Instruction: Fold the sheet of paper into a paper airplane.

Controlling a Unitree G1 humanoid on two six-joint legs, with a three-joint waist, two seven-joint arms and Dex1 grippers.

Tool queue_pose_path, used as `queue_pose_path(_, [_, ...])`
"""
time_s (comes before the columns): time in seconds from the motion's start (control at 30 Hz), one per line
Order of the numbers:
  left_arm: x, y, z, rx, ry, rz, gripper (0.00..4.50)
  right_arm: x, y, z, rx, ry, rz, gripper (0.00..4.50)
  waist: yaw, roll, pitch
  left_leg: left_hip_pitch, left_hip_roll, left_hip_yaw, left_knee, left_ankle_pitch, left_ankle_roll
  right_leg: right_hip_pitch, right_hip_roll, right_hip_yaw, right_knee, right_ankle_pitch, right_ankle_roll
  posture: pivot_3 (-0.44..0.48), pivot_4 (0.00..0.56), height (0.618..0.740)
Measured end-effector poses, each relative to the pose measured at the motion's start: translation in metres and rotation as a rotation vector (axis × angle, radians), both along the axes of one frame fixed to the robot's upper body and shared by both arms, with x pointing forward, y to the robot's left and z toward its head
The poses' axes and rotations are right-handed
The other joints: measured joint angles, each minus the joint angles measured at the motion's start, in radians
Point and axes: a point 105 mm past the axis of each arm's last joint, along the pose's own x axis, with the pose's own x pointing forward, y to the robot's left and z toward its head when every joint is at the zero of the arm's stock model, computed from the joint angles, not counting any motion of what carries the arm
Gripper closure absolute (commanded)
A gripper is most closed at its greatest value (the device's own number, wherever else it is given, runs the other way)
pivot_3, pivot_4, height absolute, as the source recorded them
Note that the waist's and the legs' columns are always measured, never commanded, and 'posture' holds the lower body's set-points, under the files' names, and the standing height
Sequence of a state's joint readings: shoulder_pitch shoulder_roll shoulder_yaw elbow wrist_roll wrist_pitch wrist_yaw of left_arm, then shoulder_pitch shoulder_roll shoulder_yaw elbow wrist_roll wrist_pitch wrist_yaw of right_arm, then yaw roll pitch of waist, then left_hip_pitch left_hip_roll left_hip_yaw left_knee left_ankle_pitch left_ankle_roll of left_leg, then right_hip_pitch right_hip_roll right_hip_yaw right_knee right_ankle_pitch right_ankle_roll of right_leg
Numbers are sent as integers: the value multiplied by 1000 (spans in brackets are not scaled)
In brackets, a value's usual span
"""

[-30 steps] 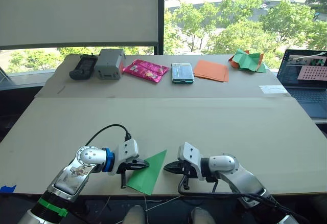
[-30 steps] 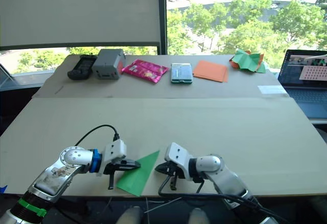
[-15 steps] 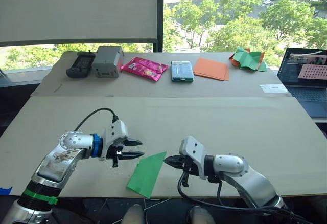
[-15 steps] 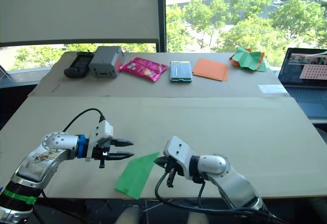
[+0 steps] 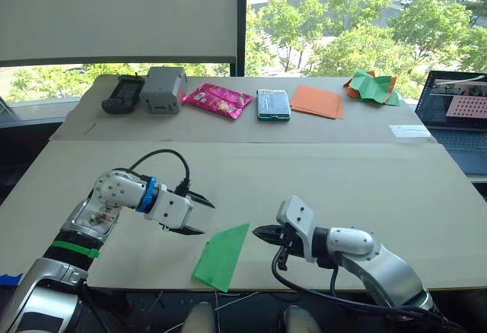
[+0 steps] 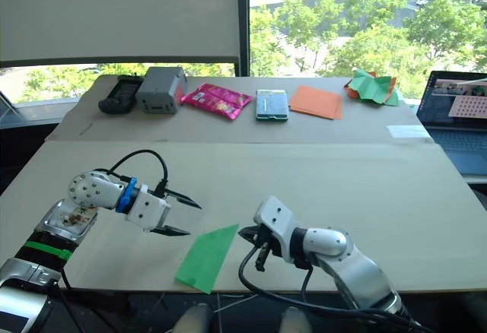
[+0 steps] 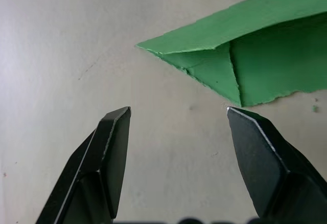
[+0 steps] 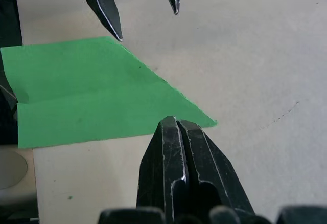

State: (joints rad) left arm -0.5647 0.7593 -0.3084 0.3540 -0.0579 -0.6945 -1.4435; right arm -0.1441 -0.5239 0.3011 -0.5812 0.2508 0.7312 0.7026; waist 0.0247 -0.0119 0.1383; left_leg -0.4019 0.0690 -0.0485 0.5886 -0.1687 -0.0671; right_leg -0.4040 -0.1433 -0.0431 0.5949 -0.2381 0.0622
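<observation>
Your sheet of paper (image 5: 221, 255) lies folded at the worktop (image 5: 304, 173) edge at 6 o'clock, hanging over a bit, so your wide left tool (image 5: 196, 217) or pinched-shut, empty right tool (image 5: 261, 233) may push it off.

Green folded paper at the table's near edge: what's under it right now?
The bright green folded paper lies flat on the beige tabletop, its near corner overhanging the table edge. A folded flap shows on its surface in the left wrist view. Whatever lies beneath it is covered. Neither gripper is touching it.
</observation>
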Motion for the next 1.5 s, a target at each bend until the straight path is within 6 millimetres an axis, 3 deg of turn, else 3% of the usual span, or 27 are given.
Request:
queue_pose_path(0.2, [-9,-23,4,-31,-105,-194,1326,2,-1,0,-1,-8,-20,4500,12,2,-1,0,0,0,0,3,5,2,1,1,0,2,2,0,150,706])
queue_pose_path(0.53, [-26,-34,-12,-30,-74,-307,4489,4,-2,1,1,-12,-37,4500,13,2,-1,-2,0,0,0,2,4,2,1,2,0,2,3,0,150,706])
queue_pose_path(0.8, [-17,-34,-12,-28,-81,-216,4489,16,-16,9,14,-45,-122,4500,13,2,-1,-3,0,0,1,3,5,2,1,2,0,2,4,0,150,706])
queue_pose_path(0.93, [2,-26,4,-52,-25,75,4489,37,-45,26,40,-92,-271,4500,11,2,-1,-2,0,0,1,7,11,2,2,2,0,3,4,0,150,706])
queue_pose_path(1.03, [6,-13,-2,12,77,281,4489,48,-64,33,24,-135,-369,4500,7,3,-1,-2,0,0,0,6,10,2,3,3,1,3,4,0,150,706])
queue_pose_path(1.13, [12,-16,-1,-5,185,480,4489,57,-80,30,-10,-149,-455,4500,11,3,-1,-3,0,-2,0,6,9,2,5,4,1,3,4,0,150,706])
queue_pose_path(1.3, [21,-33,-1,-97,305,728,4489,61,-81,32,-30,-192,-463,4500,11,3,0,-3,0,-2,1,6,10,2,5,4,0,3,4,0,150,706])
queue_pose_path(1.4, [27,-37,-12,-96,314,848,4489,56,-64,25,-40,-185,-380,4500,5,2,0,-3,0,-3,1,7,11,3,6,4,0,3,4,0,150,706])
queue_pose_path(1.43, [28,-38,-16,-90,319,872,3938,54,-60,23,-40,-180,-361,4500,1,2,0,-3,0,-3,1,7,11,2,6,4,0,3,4,0,150,706])
queue_pose_path(1.5, [28,-37,-18,-86,317,894,3329,53,-57,22,-40,-176,-343,4500,-5,2,0,-3,0,-5,1,7,11,2,7,5,0,3,4,0,150,706])
